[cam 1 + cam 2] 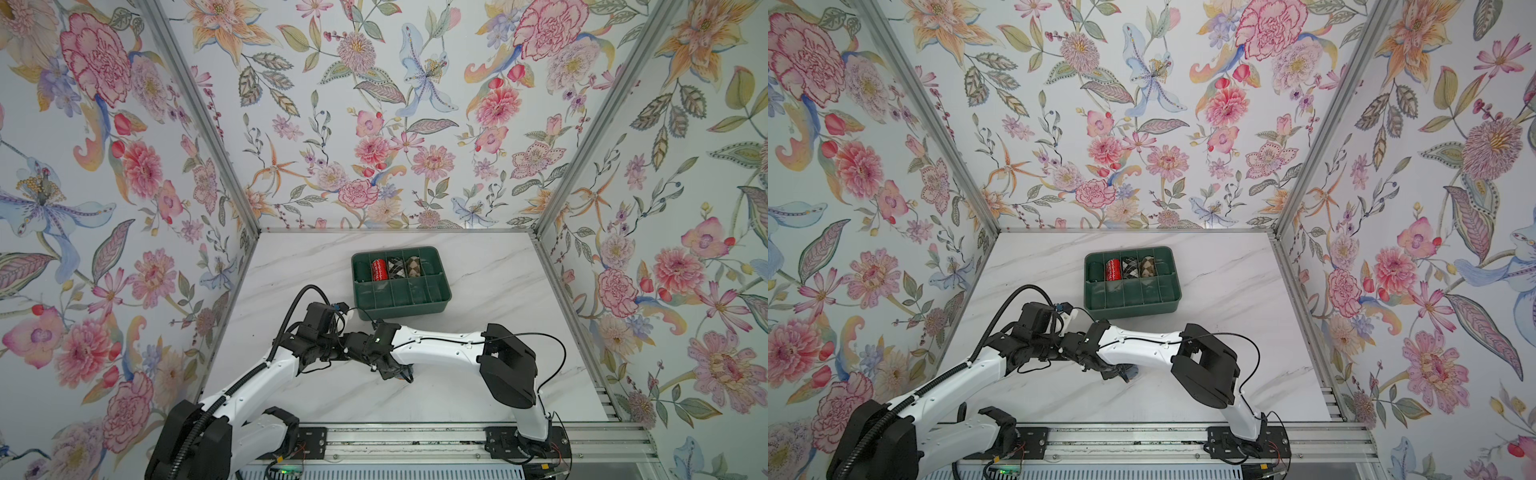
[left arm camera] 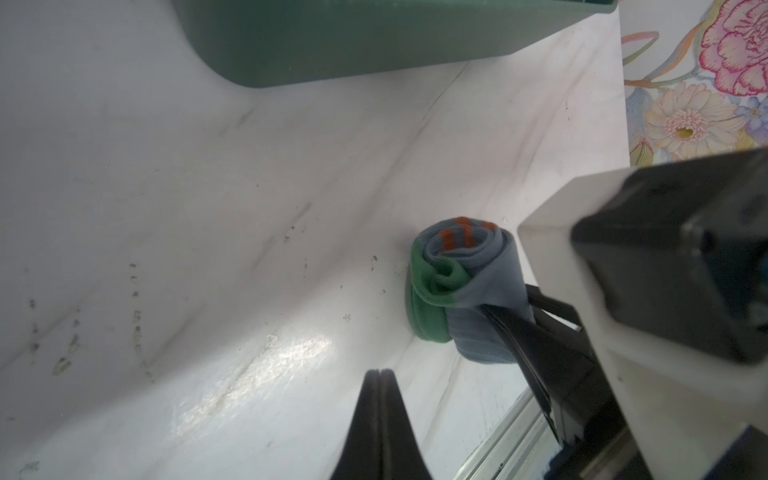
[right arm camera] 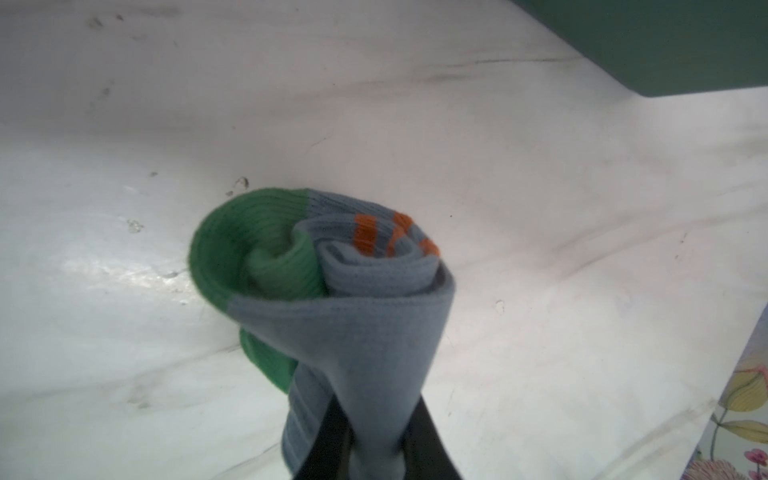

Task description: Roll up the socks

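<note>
Socks (image 3: 332, 299) rolled into a bundle, in front of the green tray (image 1: 405, 311).
Right gripper (image 3: 376, 424) pinches their outer grey-blue layer; left gripper (image 2: 377, 376) has its fingers pressed together.

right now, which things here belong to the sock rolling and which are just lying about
Job: the socks, rolled up; right tool, pinching their grey-blue fabric; left tool, shut and empty.
Lying about: green tray; red sock bundle, black-white argyle bundle and brown argyle bundle inside it.
</note>
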{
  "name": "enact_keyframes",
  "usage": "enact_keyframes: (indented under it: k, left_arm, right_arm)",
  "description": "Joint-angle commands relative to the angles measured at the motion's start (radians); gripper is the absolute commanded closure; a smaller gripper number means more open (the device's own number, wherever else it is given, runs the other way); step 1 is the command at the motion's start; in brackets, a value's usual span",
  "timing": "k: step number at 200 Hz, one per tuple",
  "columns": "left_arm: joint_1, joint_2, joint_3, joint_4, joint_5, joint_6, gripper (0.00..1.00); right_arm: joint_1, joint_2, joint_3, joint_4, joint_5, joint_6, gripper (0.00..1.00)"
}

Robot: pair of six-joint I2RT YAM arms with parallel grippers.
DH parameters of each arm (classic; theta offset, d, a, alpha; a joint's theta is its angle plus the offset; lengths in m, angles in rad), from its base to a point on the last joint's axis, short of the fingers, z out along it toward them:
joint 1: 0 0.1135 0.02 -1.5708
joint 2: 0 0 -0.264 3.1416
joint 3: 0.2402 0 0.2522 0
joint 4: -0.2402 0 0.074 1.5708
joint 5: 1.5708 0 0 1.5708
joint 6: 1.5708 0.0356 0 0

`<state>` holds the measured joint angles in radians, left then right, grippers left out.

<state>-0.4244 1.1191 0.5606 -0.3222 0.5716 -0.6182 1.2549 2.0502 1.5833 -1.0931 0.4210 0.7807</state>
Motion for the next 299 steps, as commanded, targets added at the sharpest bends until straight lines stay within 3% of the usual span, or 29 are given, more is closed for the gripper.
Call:
enact_keyframes:
  k: [1,43,166,175,206,299]
  left_arm:
    - [0.011,-0.008,-0.008,-0.027,0.019,0.000,1.00]
    - [0.015,0.002,-0.007,-0.025,0.022,0.008,1.00]
    - [0.026,0.033,-0.015,-0.011,0.037,0.025,1.00]
    - [0.028,0.034,-0.013,-0.012,0.037,0.026,1.00]
    - [0.028,0.042,-0.010,-0.010,0.037,0.027,1.00]
    - [0.045,0.074,0.018,-0.017,0.037,0.044,1.00]
  right_arm:
    - [0.016,0.018,0.033,-0.040,0.030,0.009,0.77]
    - [0.028,0.031,0.048,-0.044,0.032,0.013,0.70]
    - [0.068,0.040,0.064,-0.069,0.065,0.042,0.66]
    - [0.068,0.038,0.063,-0.068,0.068,0.039,0.70]
    - [0.070,0.054,0.066,-0.068,0.058,0.022,1.00]
    - [0.113,0.111,0.004,-0.068,0.067,0.001,1.00]
